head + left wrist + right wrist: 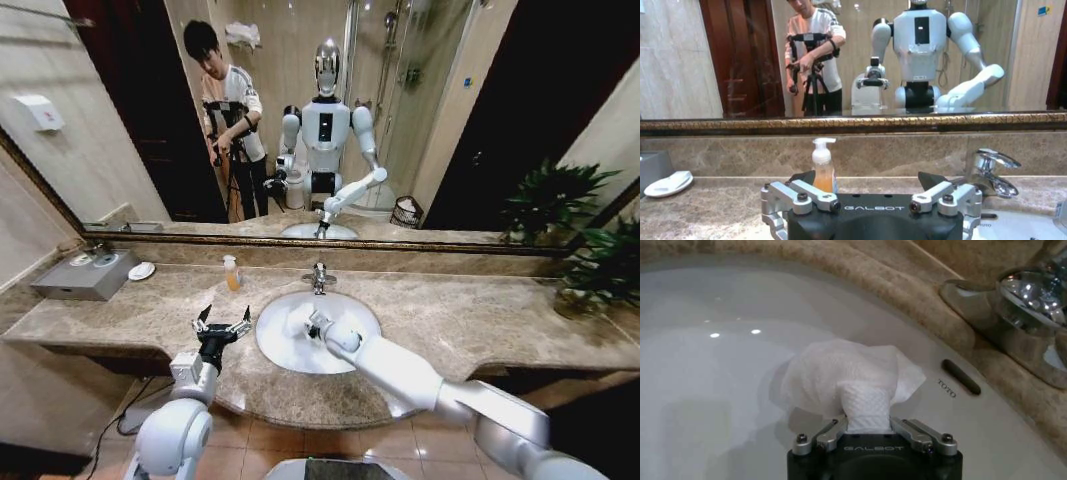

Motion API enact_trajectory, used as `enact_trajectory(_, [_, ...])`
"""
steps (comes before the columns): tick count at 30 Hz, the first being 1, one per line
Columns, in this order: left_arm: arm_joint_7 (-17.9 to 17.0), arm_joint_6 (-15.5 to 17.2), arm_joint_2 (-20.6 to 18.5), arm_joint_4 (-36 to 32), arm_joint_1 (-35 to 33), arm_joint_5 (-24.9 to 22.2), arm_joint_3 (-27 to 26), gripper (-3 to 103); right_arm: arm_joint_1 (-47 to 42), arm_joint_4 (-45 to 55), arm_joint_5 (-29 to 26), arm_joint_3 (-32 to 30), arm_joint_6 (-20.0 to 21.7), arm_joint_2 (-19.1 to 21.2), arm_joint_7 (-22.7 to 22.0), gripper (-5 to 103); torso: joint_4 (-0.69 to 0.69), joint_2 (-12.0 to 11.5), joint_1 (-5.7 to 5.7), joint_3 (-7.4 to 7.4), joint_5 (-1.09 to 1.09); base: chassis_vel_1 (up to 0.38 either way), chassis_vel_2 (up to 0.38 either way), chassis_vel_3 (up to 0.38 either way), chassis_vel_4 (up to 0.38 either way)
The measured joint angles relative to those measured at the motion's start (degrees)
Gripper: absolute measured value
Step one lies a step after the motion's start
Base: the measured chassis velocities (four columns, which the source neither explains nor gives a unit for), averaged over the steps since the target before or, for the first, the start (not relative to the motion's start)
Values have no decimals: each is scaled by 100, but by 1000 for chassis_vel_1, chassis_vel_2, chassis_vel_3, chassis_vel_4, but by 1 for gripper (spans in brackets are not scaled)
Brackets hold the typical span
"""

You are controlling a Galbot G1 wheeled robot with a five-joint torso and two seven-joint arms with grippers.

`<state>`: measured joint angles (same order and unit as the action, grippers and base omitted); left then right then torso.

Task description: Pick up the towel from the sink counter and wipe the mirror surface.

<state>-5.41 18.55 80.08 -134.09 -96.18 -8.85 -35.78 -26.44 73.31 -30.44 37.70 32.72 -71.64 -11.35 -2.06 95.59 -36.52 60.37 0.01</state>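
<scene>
Already the right gripper pinches the small white terry towel over the oval white basin, ready for lifting toward the wide bronze-framed mirror. Wide open and empty, the left gripper waits above the mottled marble counter.

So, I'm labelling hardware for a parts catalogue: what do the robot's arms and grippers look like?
Both arms are glossy white rounded shells with silver-grey joints. The left gripper and right gripper have black bodies lettered GALBOT in white, with silver metal finger linkages fastened by dark bolts.
</scene>
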Motion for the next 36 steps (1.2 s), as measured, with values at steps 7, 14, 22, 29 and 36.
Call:
enact_trajectory(7, [0, 0, 0, 0, 0, 0, 0, 100, -462, 1179, -454, 306, 274, 512, -428, 12, 2, 0, 1, 0, -1, 0, 0, 0, 0])
enact_trajectory(14, [0, 0, 0, 0, 0, 0, 0, 100, -494, 1332, -533, 351, 360, 504, -544, 12, 2, 0, 1, 0, -1, 0, 0, 0, 0])
enact_trajectory(22, [0, 0, 0, 0, 0, 0, 0, 100, 107, -159, -115, 72, -5, -346, -264, 12, -2, 0, 0, 0, -1, 0, 0, 0, 0])
enact_trajectory(29, [0, 0, 0, 0, 0, 0, 0, 100, -24, 290, -119, 322, 39, -50, -316, 12, 1, 0, 0, 1, -1, 0, 0, 0, 0])
enact_trajectory(36, [0, 0, 0, 0, 0, 0, 0, 100, -280, 1239, -339, 636, 209, 384, -599, 12, 1, 0, 1, 0, -1, 0, 0, 0, 0])
